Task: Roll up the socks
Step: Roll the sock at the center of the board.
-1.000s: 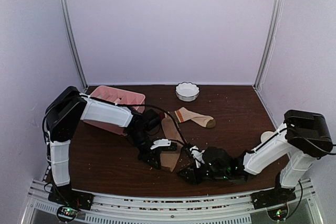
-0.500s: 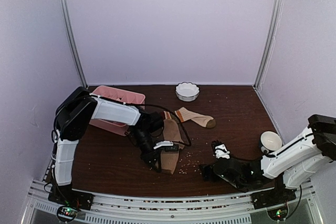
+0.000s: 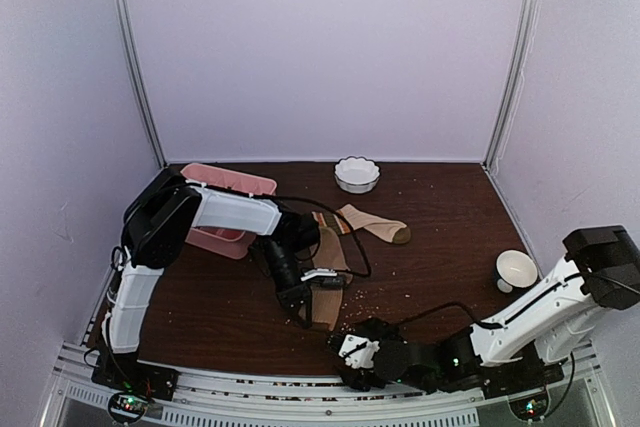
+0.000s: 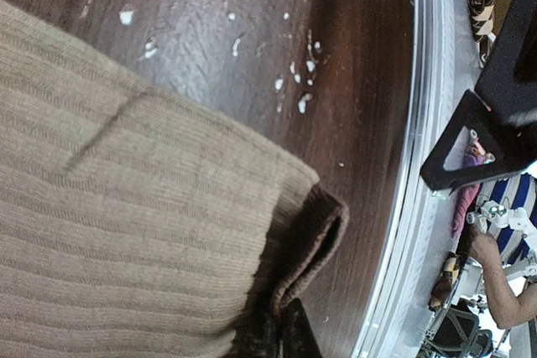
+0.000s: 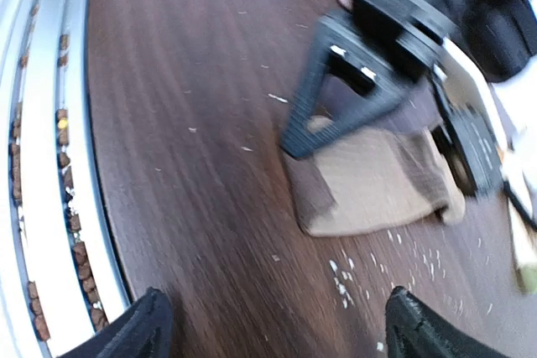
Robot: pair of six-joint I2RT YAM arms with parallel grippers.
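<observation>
The dark wooden bench (image 3: 455,212) lies in the lower part of the top view. The left arm (image 3: 230,213) reaches from its base at the near left, across the front of the pink tray (image 3: 228,183), to the middle of the bench. The right arm (image 3: 520,315) lies low along the near edge and stretches from the right side toward the middle. The left jaws are together and clamped on the near end of the tan sock (image 3: 328,305). In the left wrist view a folded, darker edge of the ribbed fabric goes in between the dark fingers at the bottom of the picture. This sock lies lengthwise in the middle of the bench, with its far end close to the striped sock (image 3: 372,224). The striped sock lies flat behind it, with its striped cuff to the left and its dark brown toe to the right, and no jaws touch it. The right jaws stand wide apart and hold nothing. They are low over the bare wood near the front rail, near the tan sock's near end but apart from it. A white scalloped bowl (image 3: 357,175) stands near the back wall. A white cup (image 3: 516,269) stands at the right side. Small pale crumbs (image 3: 372,294) are scattered beside the tan sock.
</observation>
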